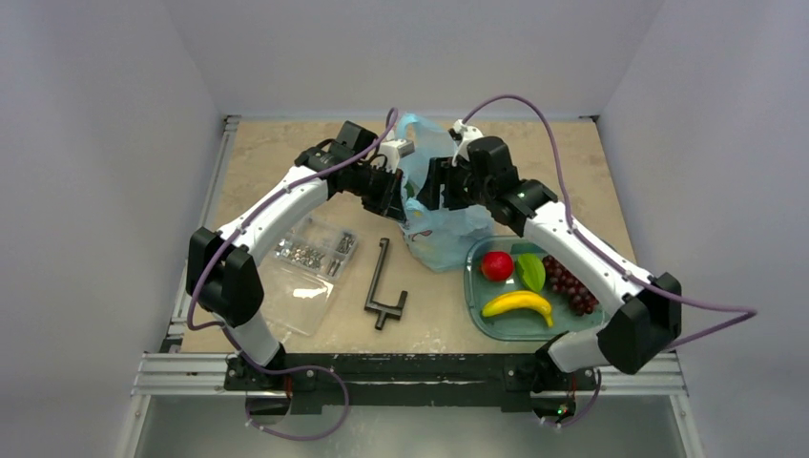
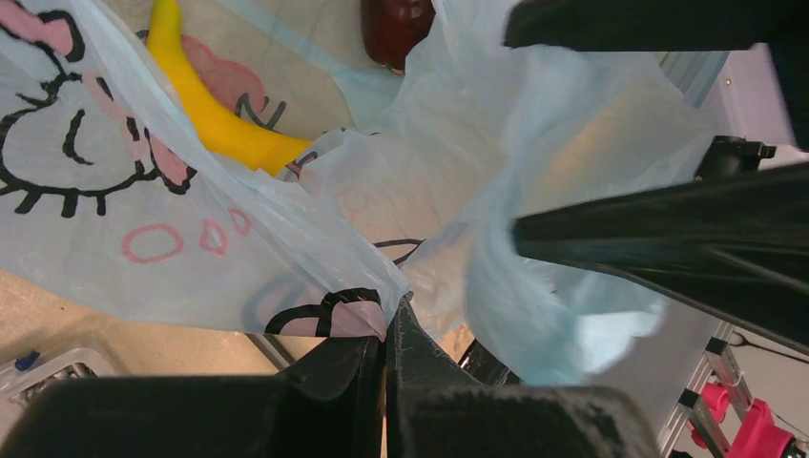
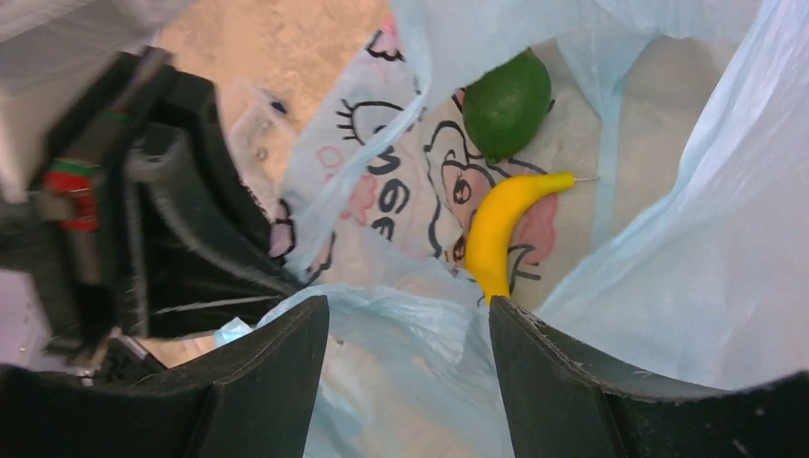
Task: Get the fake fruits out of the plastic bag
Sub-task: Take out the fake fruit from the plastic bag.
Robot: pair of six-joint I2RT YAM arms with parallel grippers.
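I am looking at a robotics lab test cell: plain white panels (image 1: 95, 143) are boxing in a beige stone-patterned tabletop (image 1: 286, 162), a silver aluminium extrusion rail (image 1: 181, 374) is carrying a white-and-black jointed left arm (image 1: 277, 205) and right arm (image 1: 572, 243) trailing purple cables (image 1: 534, 103), and glossy plastic fake fruits (image 1: 520, 303) are lying there as props.

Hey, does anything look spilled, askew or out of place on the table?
Nothing looks spilled or damaged. The only odd ones out are a clear compartment box of screws and a black T-shaped tool lying flat on the table left of the plastic bag; both are hardware.
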